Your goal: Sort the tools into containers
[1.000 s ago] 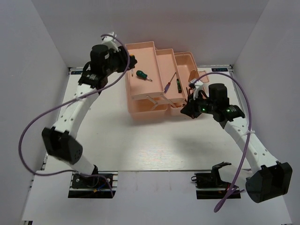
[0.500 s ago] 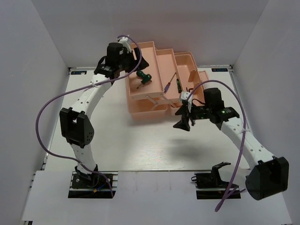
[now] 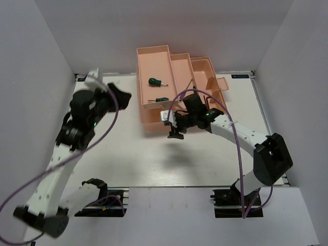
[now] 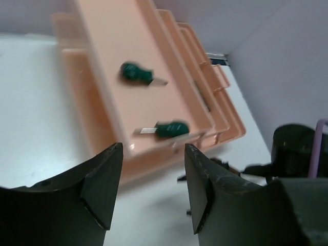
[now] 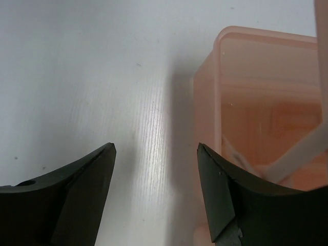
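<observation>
The salmon-pink toolbox (image 3: 154, 117) stands open at the back of the table, its tray compartments fanned out. Two green-handled screwdrivers (image 3: 154, 81) (image 3: 161, 99) lie in the left tray; the left wrist view shows them too (image 4: 136, 73) (image 4: 171, 128). A thin screwdriver (image 3: 190, 82) lies in the middle tray, partly behind a cable. My left gripper (image 3: 125, 96) (image 4: 154, 154) is open and empty, left of the toolbox and apart from it. My right gripper (image 3: 173, 128) (image 5: 156, 148) is open and empty over bare table just in front of the toolbox (image 5: 256, 102).
White walls close in the table on the left, back and right. The right arm's purple cable (image 3: 238, 154) loops over the toolbox's front right. The right arm (image 4: 297, 148) shows dark at the right of the left wrist view.
My left gripper let go of a second green screwdriver in the left tray and drew back to the left. My right gripper opened and swung left, from the toolbox's right end to its front.
</observation>
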Robot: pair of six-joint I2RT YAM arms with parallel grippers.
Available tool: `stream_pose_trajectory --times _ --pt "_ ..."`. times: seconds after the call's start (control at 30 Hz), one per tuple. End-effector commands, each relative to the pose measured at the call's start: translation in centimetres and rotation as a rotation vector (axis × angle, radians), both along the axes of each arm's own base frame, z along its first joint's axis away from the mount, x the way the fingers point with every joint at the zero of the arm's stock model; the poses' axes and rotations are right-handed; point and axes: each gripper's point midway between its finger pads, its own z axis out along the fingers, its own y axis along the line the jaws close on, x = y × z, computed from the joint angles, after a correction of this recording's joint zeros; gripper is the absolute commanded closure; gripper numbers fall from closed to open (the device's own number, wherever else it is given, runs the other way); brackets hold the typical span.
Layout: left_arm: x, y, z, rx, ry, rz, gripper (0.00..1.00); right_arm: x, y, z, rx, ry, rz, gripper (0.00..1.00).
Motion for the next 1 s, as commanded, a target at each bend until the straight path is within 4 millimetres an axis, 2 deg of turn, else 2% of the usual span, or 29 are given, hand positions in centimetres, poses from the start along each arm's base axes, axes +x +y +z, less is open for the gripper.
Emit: stream_pose_trajectory --times 0.0,0.07,0.1,0.13,0.17,0.2,0.23,0.27,0.33,0.37,0.4,0.43,0.57,0.63,0.67,0.73,0.77,0.8,0.83,0.87,0.9,0.93,0.97 --pt "-3.6 5.4 -6.7 0.047 0.136 0.234 0.36 2.9 1.7 0.8 -0.048 -0.189 -0.062 0.29" --pt "-7.4 8.0 -11.7 -0.033 0.273 0.373 0.33 3.1 3.0 0.0 -0.072 -0.223 -0.072 0.31" --pt "-8.3 8.2 -13.2 -0.063 0.292 0.386 0.33 3.9 3.3 -0.3 -0.1 -0.264 -0.119 0.31" --pt "-9.5 8.5 -17.2 -0.061 0.369 0.407 0.32 3.9 4.1 -0.9 -0.111 -0.28 -0.118 0.31" --pt "-10.8 8.8 -17.6 -0.131 0.371 0.426 0.32 4.3 4.4 -1.2 -0.124 -0.303 -0.137 0.31" --pt "-11.3 8.9 -18.7 -0.141 0.383 0.432 0.31 5.6 4.6 -0.8 -0.14 -0.382 -0.206 0.31" --pt "-12.0 9.0 -21.0 -0.135 0.427 0.436 0.31 6.3 5.2 -1.5 -0.15 -0.414 -0.217 0.31" --pt "-12.4 9.0 -21.7 -0.151 0.442 0.446 0.31 6.0 6.3 -1.1 -0.14 -0.461 -0.204 0.31" --pt "-12.8 8.6 -22.9 -0.165 0.46 0.424 0.31 7.9 6.5 -0.9 -0.163 -0.574 -0.266 0.31" --pt "-12.7 8.4 -22.8 -0.177 0.448 0.413 0.31 7.7 7.1 -1.6 -0.181 -0.593 -0.265 0.31" --pt "-12.7 8.1 -23.4 -0.173 0.468 0.4 0.3 7.8 7.3 -2.2 -0.195 -0.6 -0.264 0.31" --pt "-12.7 8.1 -23.7 -0.168 0.478 0.402 0.29 8.1 7.4 -2.0 -0.197 -0.614 -0.27 0.31" --pt "-12.1 7.1 -24.3 -0.178 0.491 0.367 0.29 7.8 8.0 -3.3 -0.221 -0.607 -0.249 0.31" --pt "-11.6 6.1 -25.2 -0.192 0.501 0.327 0.29 7.8 8.2 -3.0 -0.218 -0.628 -0.243 0.31" --pt "-11.7 5.9 -26.5 -0.183 0.526 0.32 0.29 8.1 8.4 -3.0 -0.223 -0.616 -0.245 0.31" --pt "-11.2 4.9 -26.9 -0.216 0.521 0.277 0.29 8.4 8.1 -3.6 -0.257 -0.581 -0.251 0.34" --pt "-11.1 4.6 -27.4 -0.22 0.526 0.265 0.29 8.6 8.6 -3.7 -0.266 -0.565 -0.248 0.38" --pt "-11.0 4.2 -28.5 -0.24 0.554 0.269 0.29 8.5 8.4 -5.0 -0.298 -0.533 -0.229 0.44" --pt "-11.1 3.8 -28.9 -0.246 0.565 0.246 0.29 8.4 8.5 -5.3 -0.305 -0.518 -0.221 0.62" --pt "-10.9 3.7 -29.3 -0.252 0.572 0.25 0.29 8.0 9.1 -5.0 -0.283 -0.49 -0.205 0.74" --pt "-11.1 3.5 -29.9 -0.257 0.594 0.244 0.29 7.5 8.9 -5.4 -0.301 -0.472 -0.186 0.85" --pt "-10.7 3.1 -29.7 -0.277 0.59 0.235 0.29 7.2 9.0 -5.4 -0.303 -0.467 -0.175 0.98" --pt "-10.8 3.1 -30.2 -0.274 0.596 0.236 0.28 6.8 9.1 -5.3 -0.301 -0.45 -0.165 1.0"
